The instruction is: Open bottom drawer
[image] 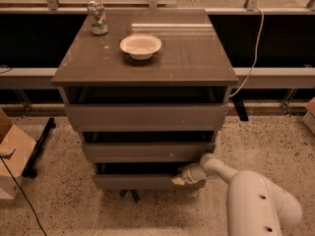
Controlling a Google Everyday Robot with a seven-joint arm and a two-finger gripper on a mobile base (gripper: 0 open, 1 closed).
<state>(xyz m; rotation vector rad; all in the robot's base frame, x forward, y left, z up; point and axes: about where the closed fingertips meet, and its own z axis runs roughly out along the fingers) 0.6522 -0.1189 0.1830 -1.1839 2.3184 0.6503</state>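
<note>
The grey-brown cabinet (144, 65) has three drawers. The bottom drawer (142, 181) is the lowest, narrowest front, with a dark gap above it. The middle front (147, 151) carries a small white speck. The top front (146, 117) is the widest. My gripper (179, 179) reaches in from the lower right on a white arm (251, 200). It sits at the right end of the bottom drawer's upper edge, touching the front.
A white bowl (141, 45) and a can (98, 17) stand on the cabinet top. A cardboard box (12, 154) sits on the speckled floor at the left. A black stand leg (39, 140) lies beside it. A white cable (252, 58) hangs at the right.
</note>
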